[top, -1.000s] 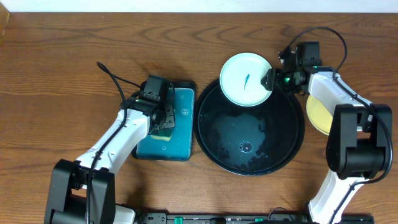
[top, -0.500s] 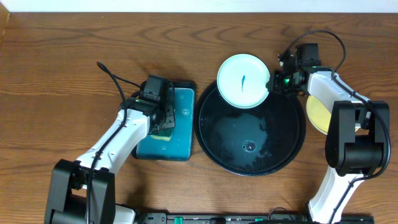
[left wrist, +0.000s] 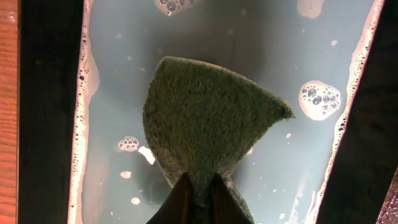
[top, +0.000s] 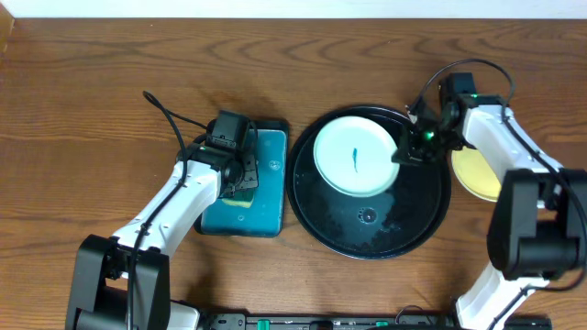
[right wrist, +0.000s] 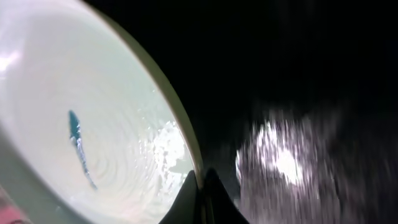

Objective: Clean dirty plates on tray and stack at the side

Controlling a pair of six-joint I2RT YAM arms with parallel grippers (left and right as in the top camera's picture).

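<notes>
Just left of the table's centre, item one: my left gripper (left wrist: 199, 188), fingers closed narrow on the tail of a green sponge (left wrist: 205, 118), which hangs over the soapy water (left wrist: 311, 56) inside the rectangular tray (top: 271, 197); sponge loaded, not yet brought to any plate. Item two, just right of that tray: round black tray (top: 367, 238), wet and glossy, floor bare apart from one plate. Item three, over the round tray's upper-left part: mint-white plate (top: 353, 156), face up, blue-green smear (top: 355, 158) plainly present near its centre, so uncleaned; I cannot tell whether it rests on the tray or hangs just above it. Item four, at that plate's right edge: my right gripper (top: 404, 152), fingers pinched thin onto the rim, as the right wrist view confirms. Item five, on the table just beside the round tray's right rim: yellow plate (top: 470, 172), largely under my right arm; I judge this the stacking spot, though its surface is too hidden to call clean. A third plate is not visible anywhere. Tally, by judgement: one plate set aside, one in hand awaiting the wipe, stacking of it not yet done.
</notes>
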